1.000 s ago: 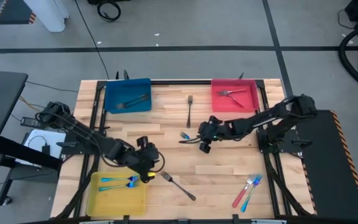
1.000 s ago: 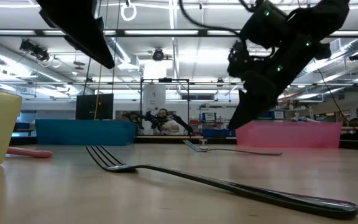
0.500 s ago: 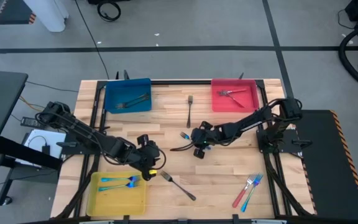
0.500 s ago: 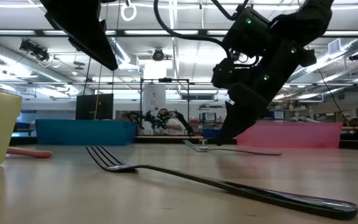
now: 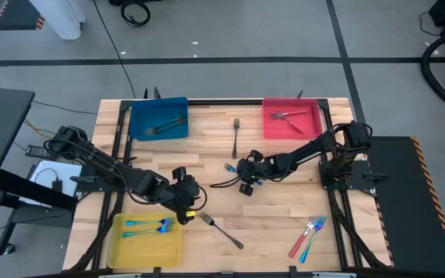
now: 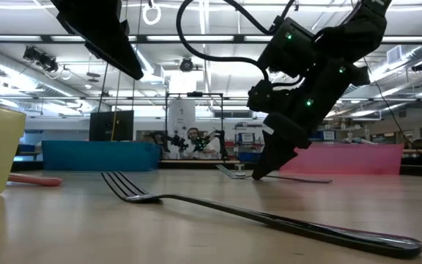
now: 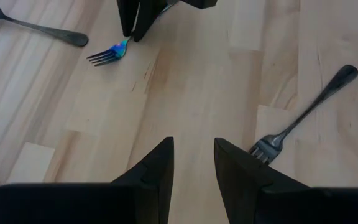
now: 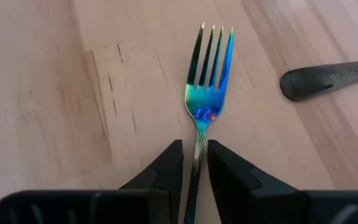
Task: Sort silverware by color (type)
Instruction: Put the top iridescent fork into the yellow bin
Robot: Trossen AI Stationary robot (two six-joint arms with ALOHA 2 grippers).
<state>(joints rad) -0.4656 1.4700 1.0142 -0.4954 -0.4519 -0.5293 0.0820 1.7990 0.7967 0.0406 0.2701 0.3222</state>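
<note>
A blue-green iridescent fork [image 8: 207, 93] lies flat on the wooden table [image 5: 284, 208], near the centre [image 5: 229, 167]. My right gripper [image 8: 195, 158] is low over it [image 5: 241, 174], its fingers narrowly open on either side of the fork's handle. Whether they touch it I cannot tell. In the low view the right gripper's tips [image 6: 259, 173] are almost at the table top. My left gripper [image 5: 192, 210] is open and empty [image 7: 193, 155] above the table. It is just beside the tines of a dark grey fork [image 5: 222, 231] that lies flat.
A blue tray [image 5: 159, 117] at the far left holds dark forks. A red tray [image 5: 292, 118] stands at the far right. A yellow tray [image 5: 145, 235] at the near left holds blue forks. Another dark fork [image 5: 236, 136] lies at the far middle. Red and blue forks [image 5: 307, 235] lie at the near right.
My right gripper has gone toward the table's left edge and down, ending low over the blue-green fork's handle. The fork has stayed on the table.
</note>
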